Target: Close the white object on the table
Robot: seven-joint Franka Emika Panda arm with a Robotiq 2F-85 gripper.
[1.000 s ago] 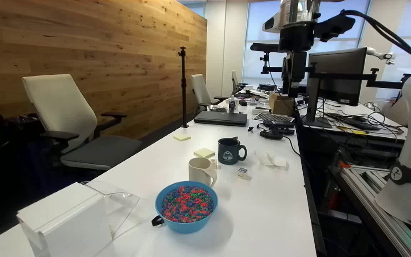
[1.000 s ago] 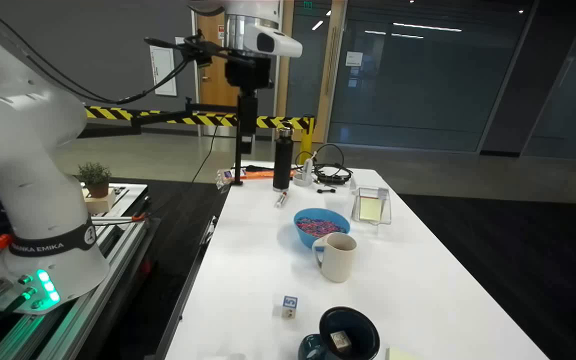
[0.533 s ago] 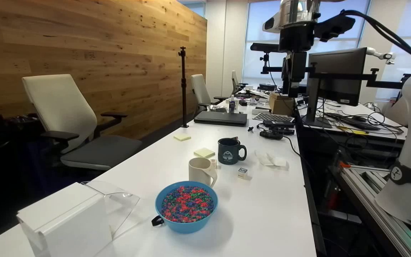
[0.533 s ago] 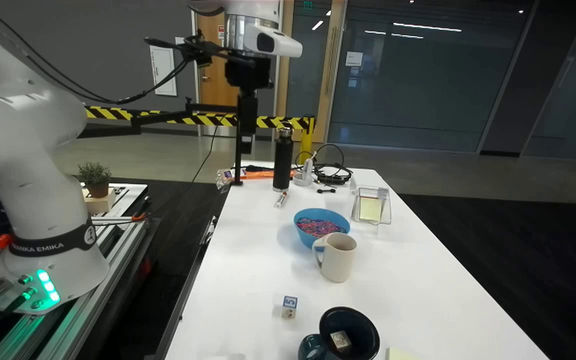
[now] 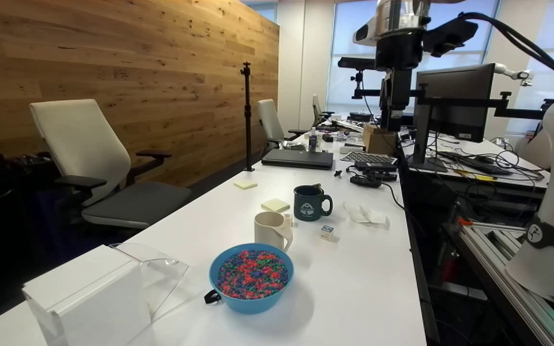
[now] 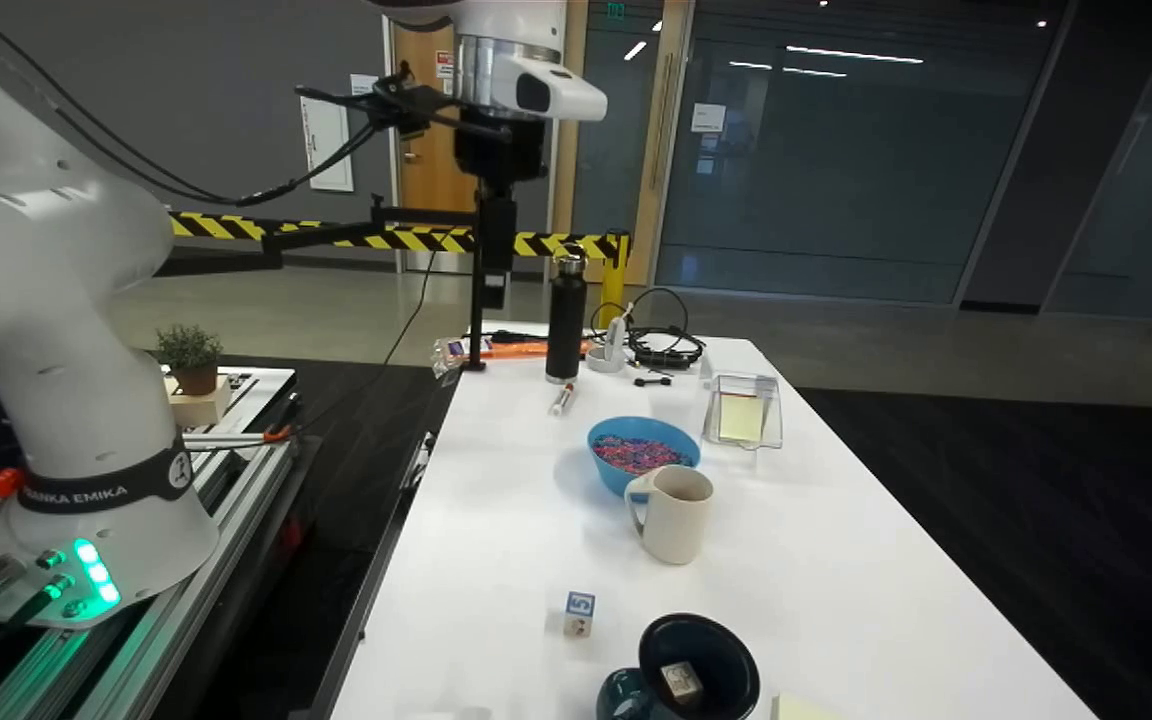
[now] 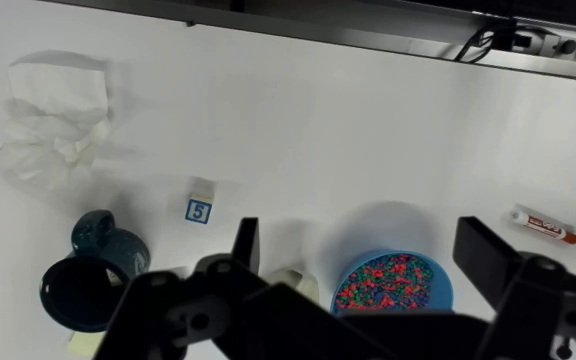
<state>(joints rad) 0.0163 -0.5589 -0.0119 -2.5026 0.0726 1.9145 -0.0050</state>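
White box (image 5: 95, 299) stands flap (image 5: 162, 278) out, pincer (image 7: 359, 244) spread.

In the wrist view the claw (image 7: 358, 240) hides part of the blue bowl (image 7: 441, 290) and most of the beige mug (image 7: 309, 288) beside it; in an exterior view the bottom edge crops the clear-lidded white box (image 5: 96, 307) near the bowl

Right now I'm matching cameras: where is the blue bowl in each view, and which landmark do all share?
In an exterior view: blue bowl, lower middle, nearer than the dark mug.
In an exterior view: blue bowl, right of center, beyond the dark mug.
Wrist view: blue bowl, low, partly hidden, right of the dark mug.
Shared landmark: dark mug.
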